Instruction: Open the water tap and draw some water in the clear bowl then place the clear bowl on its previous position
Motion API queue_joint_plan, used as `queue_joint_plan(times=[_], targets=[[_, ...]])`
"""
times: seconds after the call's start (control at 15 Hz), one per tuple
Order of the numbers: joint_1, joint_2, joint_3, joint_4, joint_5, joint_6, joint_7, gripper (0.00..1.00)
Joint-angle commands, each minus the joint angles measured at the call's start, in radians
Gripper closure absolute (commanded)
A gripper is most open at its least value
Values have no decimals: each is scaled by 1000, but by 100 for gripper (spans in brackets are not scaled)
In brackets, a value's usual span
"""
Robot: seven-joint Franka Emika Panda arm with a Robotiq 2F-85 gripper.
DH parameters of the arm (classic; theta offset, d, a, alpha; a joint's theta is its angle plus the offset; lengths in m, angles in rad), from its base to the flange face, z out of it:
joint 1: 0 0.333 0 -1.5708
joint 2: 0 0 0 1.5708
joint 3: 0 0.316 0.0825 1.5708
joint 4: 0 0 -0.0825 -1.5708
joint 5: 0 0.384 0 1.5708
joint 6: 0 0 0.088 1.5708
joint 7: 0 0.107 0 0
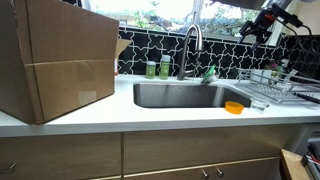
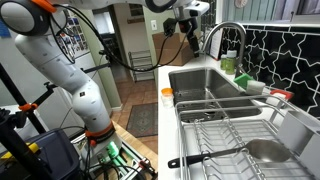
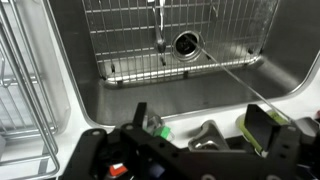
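The water tap [image 1: 192, 42] is a tall steel gooseneck behind the sink; it also shows in an exterior view [image 2: 226, 36]. My gripper [image 1: 257, 27] hangs high in the air, to the side of the tap and above the sink's edge; it also shows in an exterior view [image 2: 178, 27]. In the wrist view its two fingers [image 3: 201, 113] stand wide apart with nothing between them, above the sink's edge. A faint see-through shape in the rack [image 1: 263, 84] may be the clear bowl; I cannot tell for sure.
A steel sink [image 1: 180, 95] has a wire grid and drain [image 3: 186, 43] on its floor. A small orange dish [image 1: 234, 107] sits on the counter. A wire dish rack [image 2: 235, 140] holds a ladle. Green bottles [image 1: 158, 68] stand by the tap. A big cardboard box [image 1: 55, 60] fills one end.
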Motion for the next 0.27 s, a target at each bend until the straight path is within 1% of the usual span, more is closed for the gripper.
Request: queue_joint_plan(times=[0.0,0.2], targets=[[-3,3,3,3,-2,30,14,0],[-5,4,7,3,-4,48,30,0]])
